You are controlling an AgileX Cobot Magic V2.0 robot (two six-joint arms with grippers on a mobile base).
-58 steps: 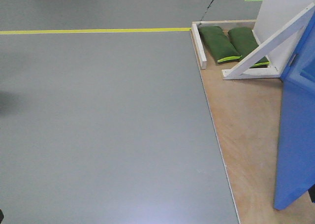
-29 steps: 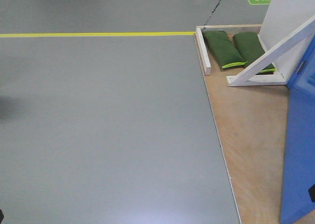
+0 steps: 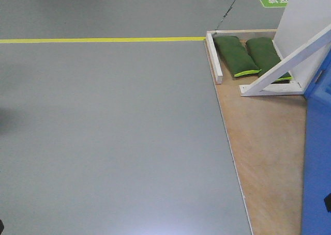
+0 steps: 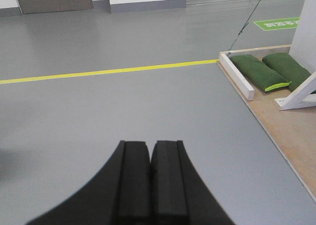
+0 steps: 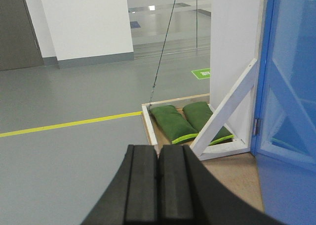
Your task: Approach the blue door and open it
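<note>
Both claws are riding pressed together, pinching nothing. The left claw (image 4: 150,153) is pointing out over bare grey floor (image 4: 123,101). The right claw (image 5: 158,158) is pointing toward the corner of a low wooden platform (image 5: 232,170). The floor is lying wide open ahead and to the left, running past a yellow line (image 3: 103,40) that is meeting the platform's far corner. The platform's long edge is cutting down the front view, right of centre. On the platform, a white rail (image 3: 213,59) is bordering two green sandbags (image 3: 235,57) lying side by side. The right-hand bag is passing under a white diagonal brace (image 3: 289,59) that is propping a white wall panel (image 5: 232,47). The blue door (image 5: 291,76) is standing on the platform at the far right, its edge just beside the panel and its face angling toward the robot.
</note>
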